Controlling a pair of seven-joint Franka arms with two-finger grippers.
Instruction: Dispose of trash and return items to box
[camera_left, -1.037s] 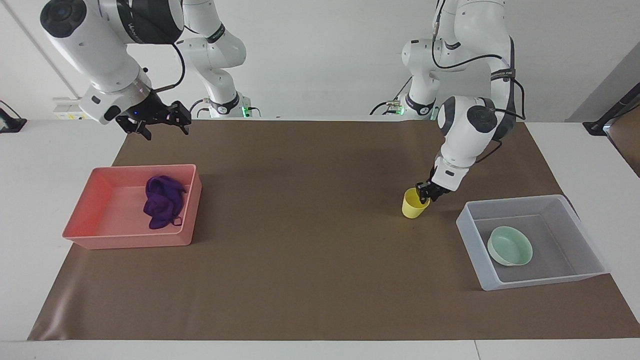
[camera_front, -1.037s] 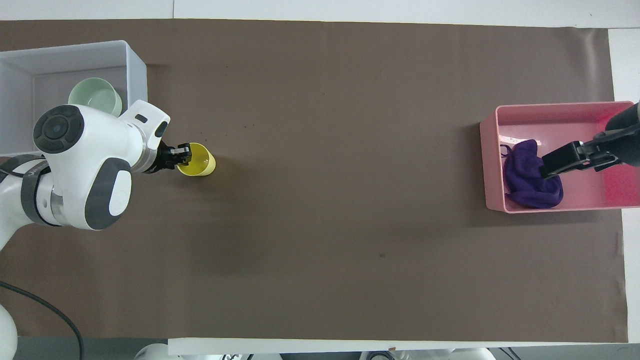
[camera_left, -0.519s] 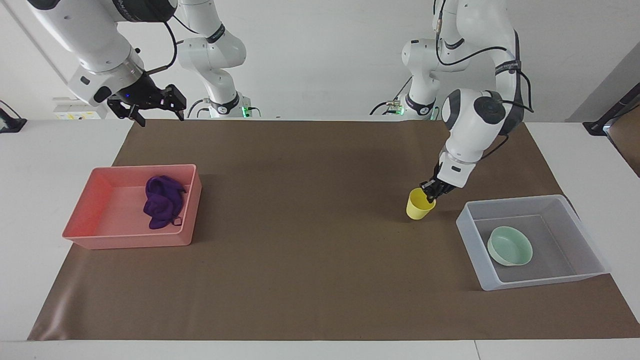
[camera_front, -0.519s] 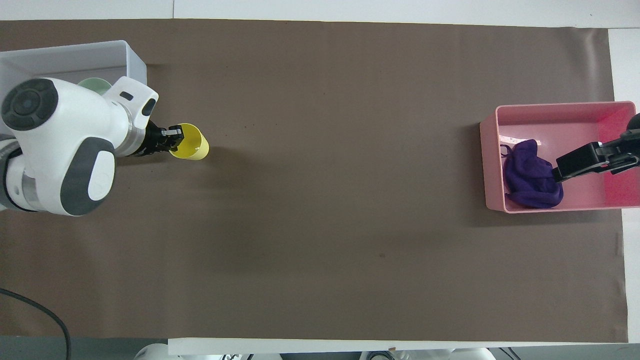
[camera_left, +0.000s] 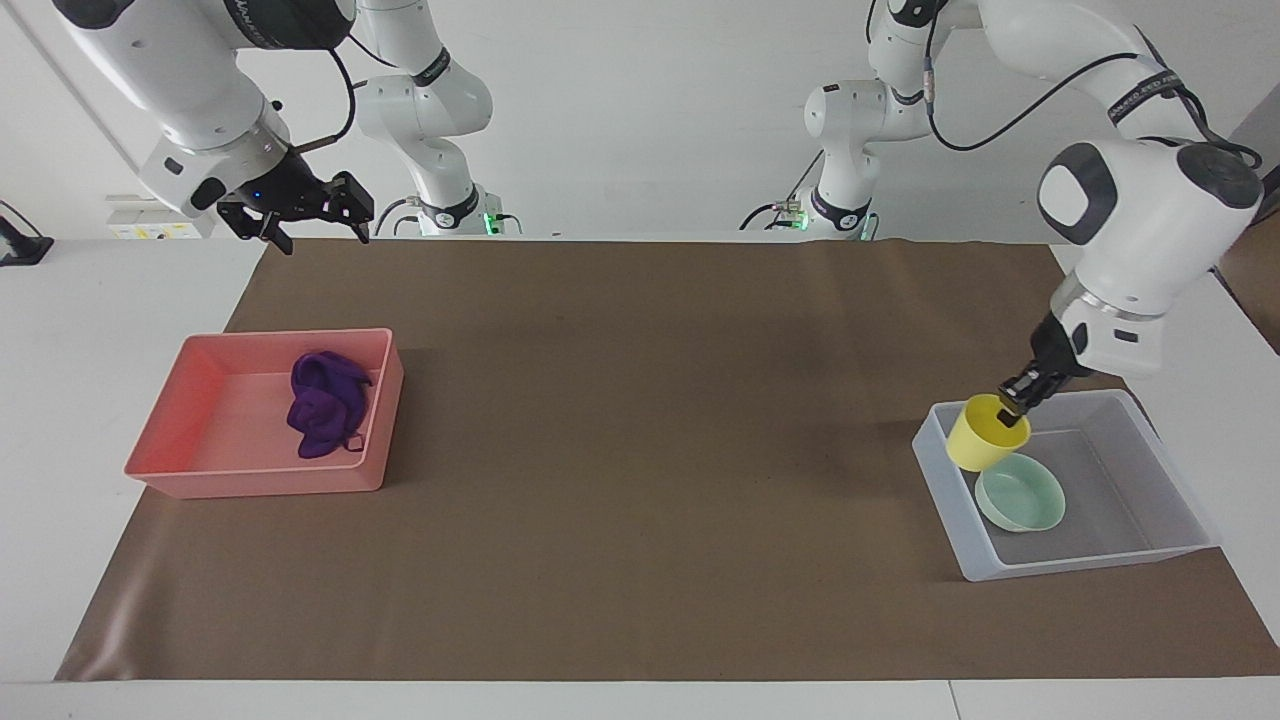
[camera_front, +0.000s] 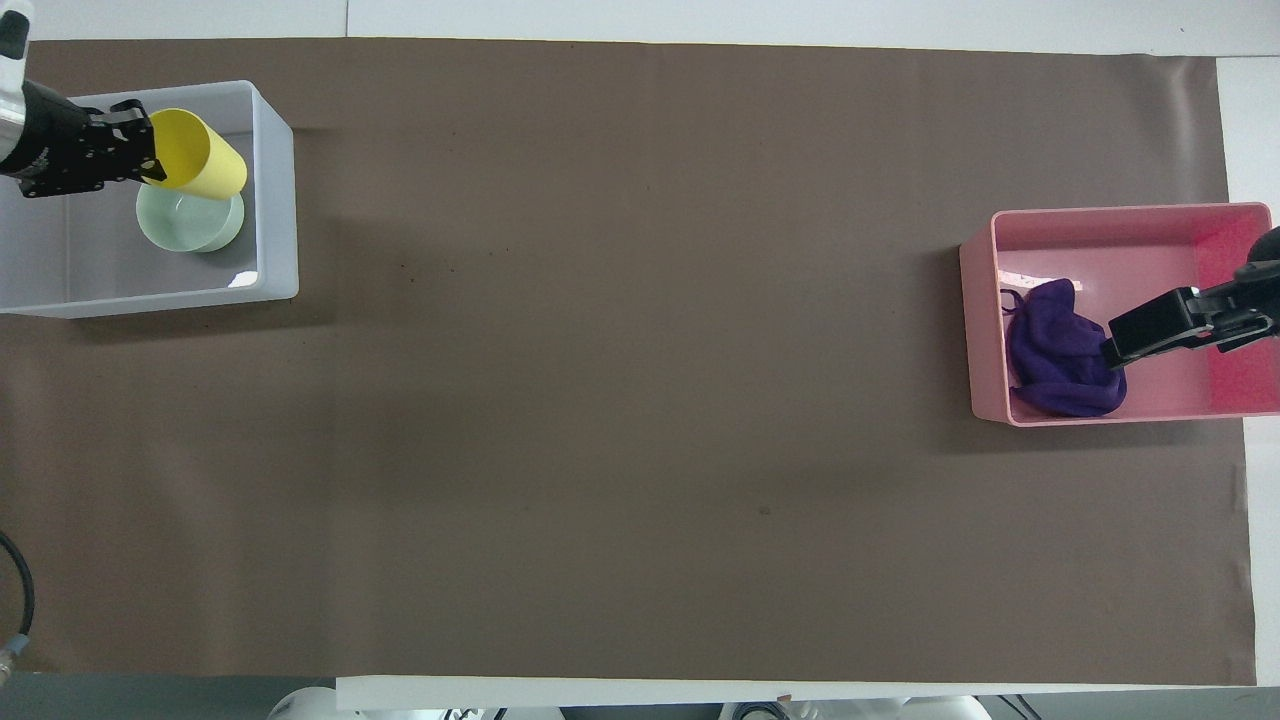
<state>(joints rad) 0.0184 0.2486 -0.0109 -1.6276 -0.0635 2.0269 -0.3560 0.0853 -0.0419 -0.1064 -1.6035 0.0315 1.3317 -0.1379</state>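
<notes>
In the facing view, the right gripper (camera_left: 310, 215) hangs high over the table's edge nearest the robots, at the right arm's end, fingers spread and empty. Below it the pink tray (camera_left: 160, 470) holds the purple rag (camera_left: 325, 403), bunched against the wall toward the table's middle. A brown mat (camera_left: 640, 450) covers the table. At the left arm's end, the left gripper (camera_left: 1012, 405) pinches the rim of the yellow cup (camera_left: 978, 437), held tilted in the air over the translucent bin (camera_left: 1060, 565) and above the mint-green bowl (camera_left: 1025, 495) resting inside it. No writing is legible on any object.
</notes>
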